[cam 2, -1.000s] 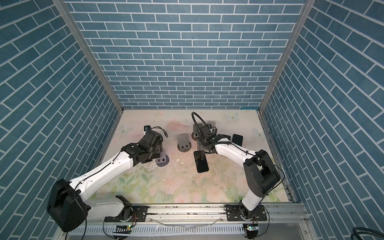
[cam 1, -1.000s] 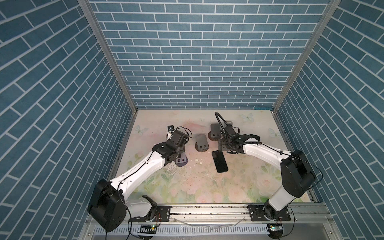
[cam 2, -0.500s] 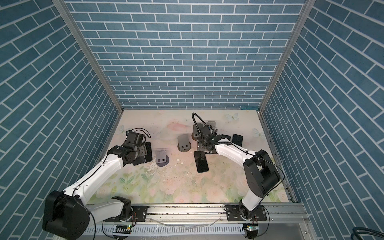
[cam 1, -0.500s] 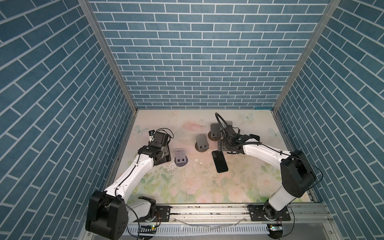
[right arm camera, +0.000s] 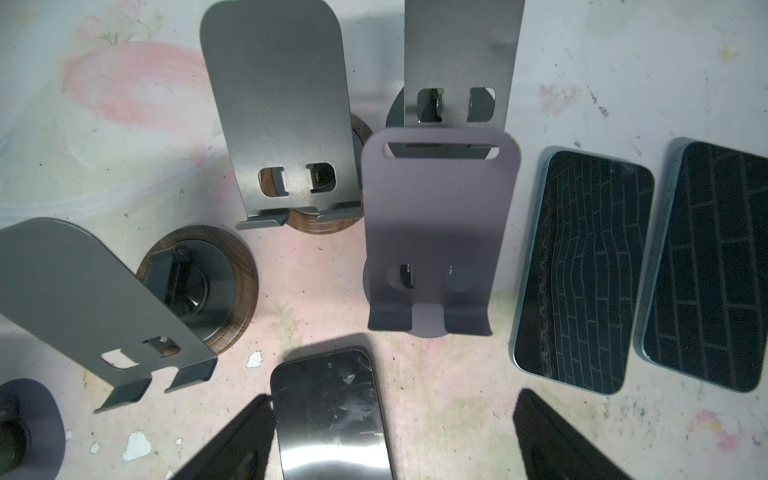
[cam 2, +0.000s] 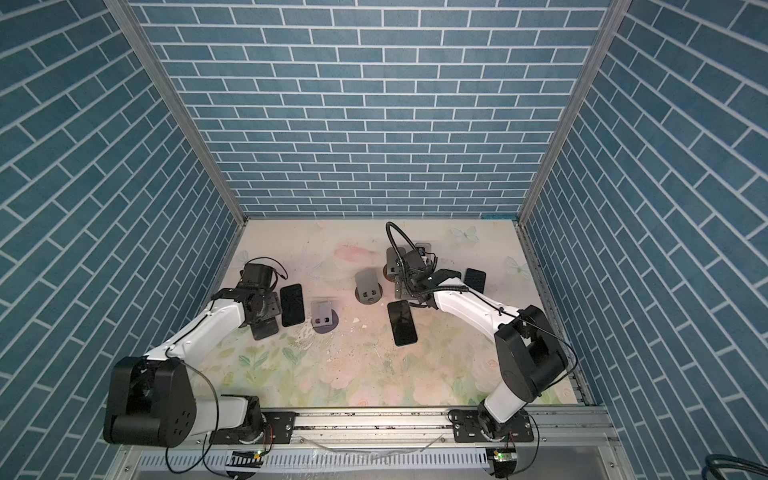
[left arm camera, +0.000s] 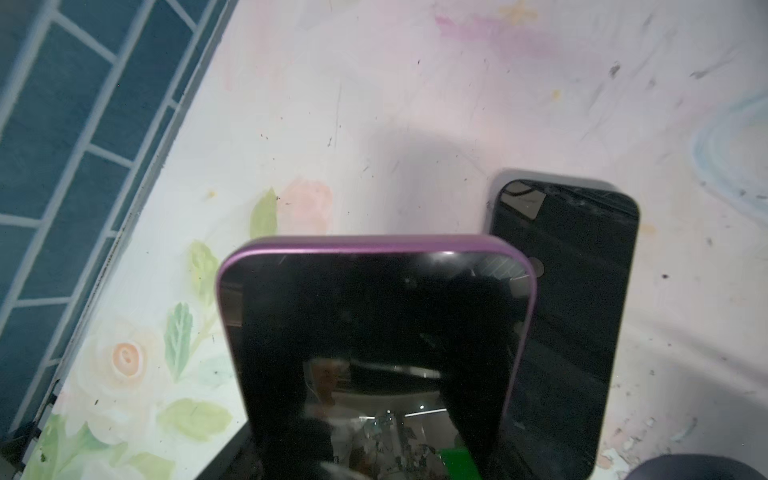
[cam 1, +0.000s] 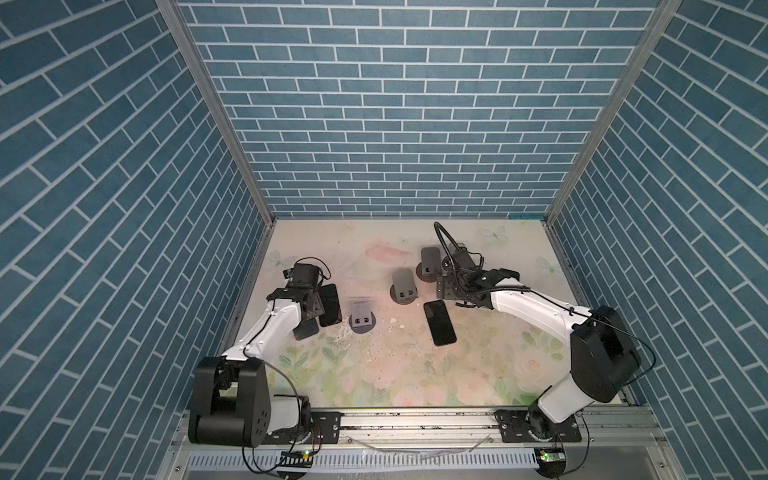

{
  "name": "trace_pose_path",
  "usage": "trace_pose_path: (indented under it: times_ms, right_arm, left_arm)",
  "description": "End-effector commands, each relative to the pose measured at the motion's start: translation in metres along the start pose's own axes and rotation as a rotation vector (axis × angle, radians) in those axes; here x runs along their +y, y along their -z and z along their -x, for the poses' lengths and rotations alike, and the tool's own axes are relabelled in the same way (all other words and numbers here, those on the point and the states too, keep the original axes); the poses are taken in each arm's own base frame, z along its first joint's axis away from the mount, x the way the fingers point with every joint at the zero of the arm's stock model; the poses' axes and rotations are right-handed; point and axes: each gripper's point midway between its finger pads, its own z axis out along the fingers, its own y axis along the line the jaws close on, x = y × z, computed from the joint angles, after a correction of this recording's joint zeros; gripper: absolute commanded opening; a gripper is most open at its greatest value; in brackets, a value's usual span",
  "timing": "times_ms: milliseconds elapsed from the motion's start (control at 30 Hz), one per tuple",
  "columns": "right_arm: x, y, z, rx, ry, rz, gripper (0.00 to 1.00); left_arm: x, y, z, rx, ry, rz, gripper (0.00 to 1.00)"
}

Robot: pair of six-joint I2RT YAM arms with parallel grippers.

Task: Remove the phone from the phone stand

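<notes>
The left gripper (cam 1: 309, 316) is clamped on the purple-edged phone (left arm camera: 374, 332), holding it over the desk (cam 1: 395, 374) near the left wall, apart from the grey phone stand (cam 1: 362, 315) just beside it. The right gripper (cam 1: 451, 289) hangs with its jaws apart above a second phone (cam 1: 439, 323) lying flat.

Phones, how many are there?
5: purple phone in left gripper; black phone flat beside it; third phone mid-table; two teal-edged phones side by side at right. More may be hidden.

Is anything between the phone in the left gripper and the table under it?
Partly: a black phone lies flat on the table beside the held purple-edged phone; toward the wall, nothing visible.
</notes>
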Motion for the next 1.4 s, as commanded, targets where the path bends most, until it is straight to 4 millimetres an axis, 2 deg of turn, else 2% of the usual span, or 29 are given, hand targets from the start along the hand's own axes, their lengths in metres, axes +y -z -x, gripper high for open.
trace_pose_path:
  times_ms: [0,267,700,1000,1367]
  right_arm:
    - [0.002,0.011,0.009,-0.043,0.014,-0.014,0.91]
    - [0.010,0.011,0.010,-0.037,0.055,-0.017,0.91]
    - [0.019,0.009,0.011,-0.037,0.069,0.009,0.91]
    - [0.024,0.003,0.013,-0.030,0.085,0.016,0.91]
    - [0.028,-0.002,0.012,-0.020,0.092,0.026,0.91]
  left_arm:
    - [0.002,-0.011,0.001,0.014,0.003,0.010,0.59]
    - [0.010,-0.028,-0.001,0.067,0.025,0.028,0.59]
    - [-0.001,-0.048,0.001,0.144,0.005,0.021,0.60]
    - [-0.003,-0.062,-0.007,0.234,-0.020,0.045,0.61]
    - [-0.006,-0.065,-0.010,0.258,-0.026,0.038,0.70]
